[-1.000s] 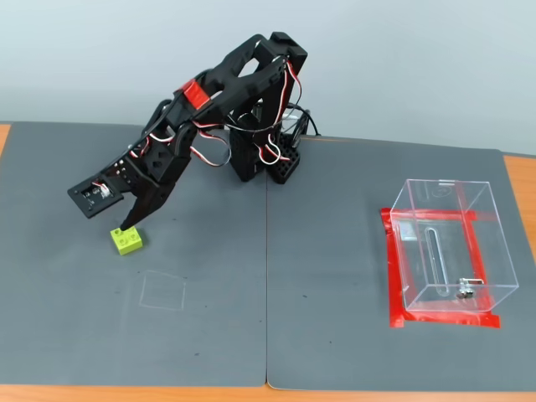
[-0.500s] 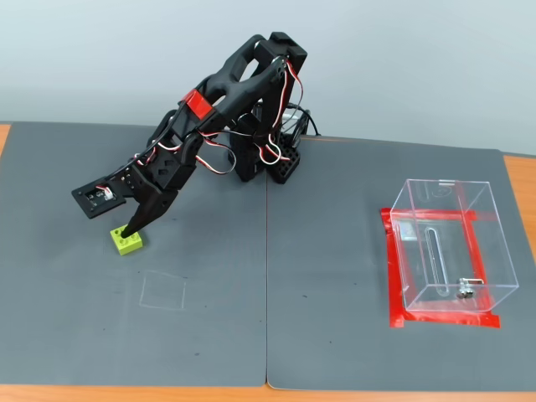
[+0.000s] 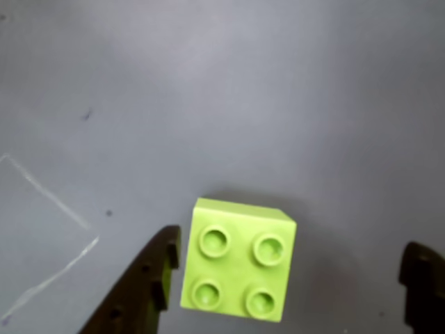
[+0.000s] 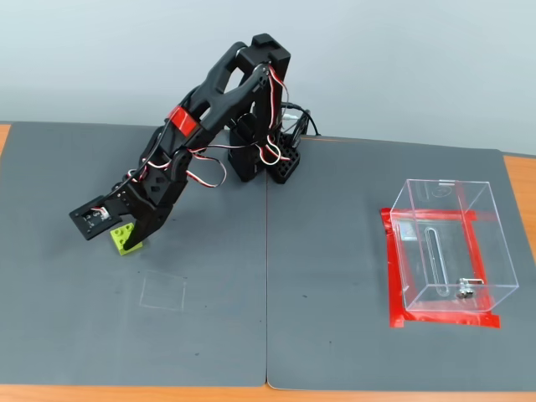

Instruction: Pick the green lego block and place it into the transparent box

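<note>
Straddling the green lego block (image 3: 239, 261) in the wrist view, the wide-open claw (image 3: 292, 278) grips nothing and, closing off-centre, might twist it away; in the fixed view it sits on the worktop (image 4: 251, 335), well apart from the transparent box (image 4: 452, 243).

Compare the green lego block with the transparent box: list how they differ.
The green lego block is opaque lime green; the transparent box is clear and see-through. The block is far smaller than the box. The block lies at the left of the fixed view, between the open tool's fingers; the box stands at the right on red tape. Both rest on the dark mat.
</note>
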### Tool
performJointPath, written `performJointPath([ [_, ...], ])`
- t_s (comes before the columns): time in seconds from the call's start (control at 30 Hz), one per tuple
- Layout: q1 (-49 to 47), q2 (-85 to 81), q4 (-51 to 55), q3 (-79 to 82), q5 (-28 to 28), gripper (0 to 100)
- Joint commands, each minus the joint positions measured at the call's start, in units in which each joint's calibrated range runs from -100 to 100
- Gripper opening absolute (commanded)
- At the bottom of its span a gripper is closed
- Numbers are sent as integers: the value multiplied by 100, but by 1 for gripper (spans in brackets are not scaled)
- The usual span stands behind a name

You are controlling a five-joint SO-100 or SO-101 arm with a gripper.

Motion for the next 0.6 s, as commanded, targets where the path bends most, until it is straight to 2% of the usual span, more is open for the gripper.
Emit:
performJointPath([
  [0.0, -38, 15, -50, -271, 52, 35],
  [0.57, -225, 184, 410, -379, 193, 35],
])
